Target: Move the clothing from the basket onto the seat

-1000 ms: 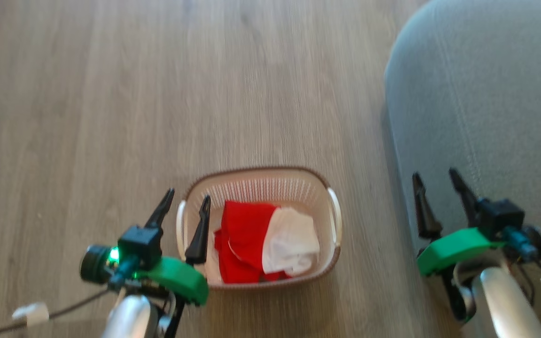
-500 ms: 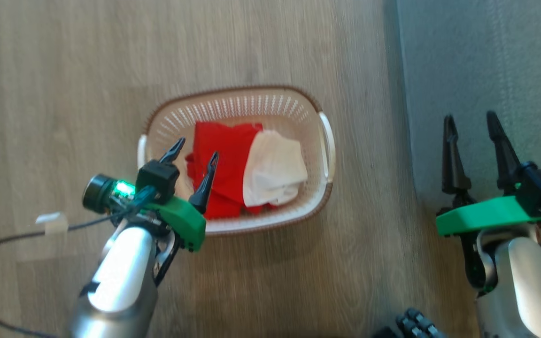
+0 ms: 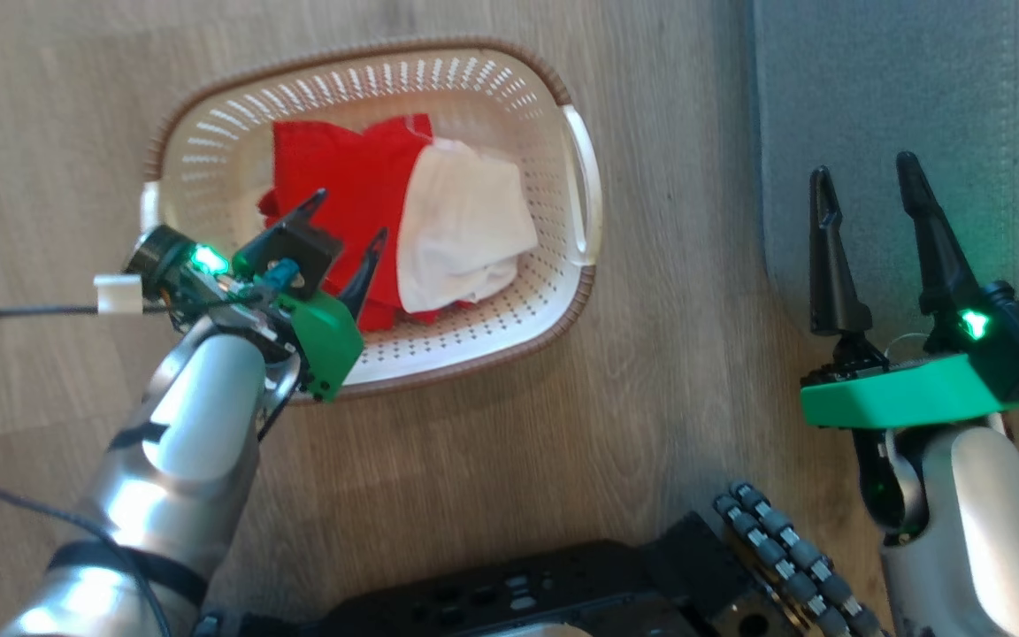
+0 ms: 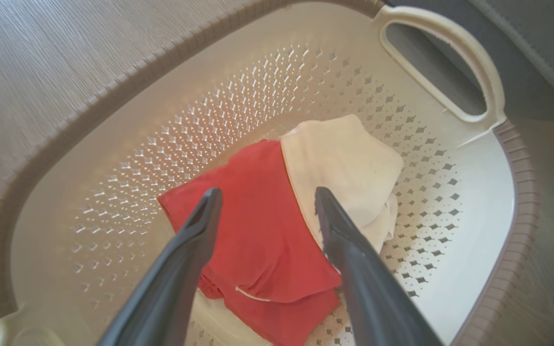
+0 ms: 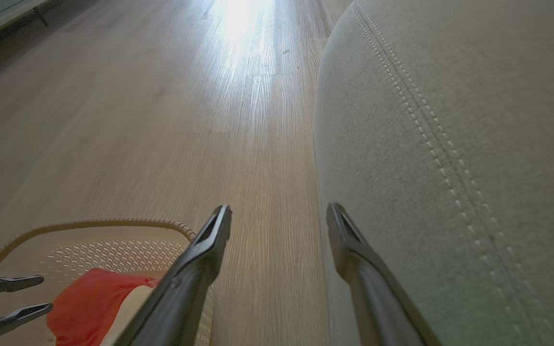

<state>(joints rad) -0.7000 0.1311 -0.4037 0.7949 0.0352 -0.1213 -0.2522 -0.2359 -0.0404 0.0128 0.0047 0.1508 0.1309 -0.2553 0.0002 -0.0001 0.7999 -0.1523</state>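
Since both garments lie in the basket, nothing has reached the seat yet; by my judgement the whole transfer is left to do.

From the head, the clothing (image 3: 341, 168), a red and white heap, sits mid-basket. The basket (image 3: 492, 327) stands on the wood floor (image 3: 651, 398), near the grey seat (image 3: 916, 88). The left hand (image 3: 352, 214) hangs over the basket's left half, fingers apart above red cloth, holding nothing. The right hand (image 3: 862, 166) is spread wide and empty at the seat's edge.

From the left wrist, the left hand (image 4: 267, 191) straddles the line where red meets white on the clothing (image 4: 258, 240). Whether its tips touch the cloth cannot be told.

From the right wrist, the right hand (image 5: 279, 207) gapes open and grips nothing, one finger seen against the floor, the other against the seat (image 5: 450, 144).
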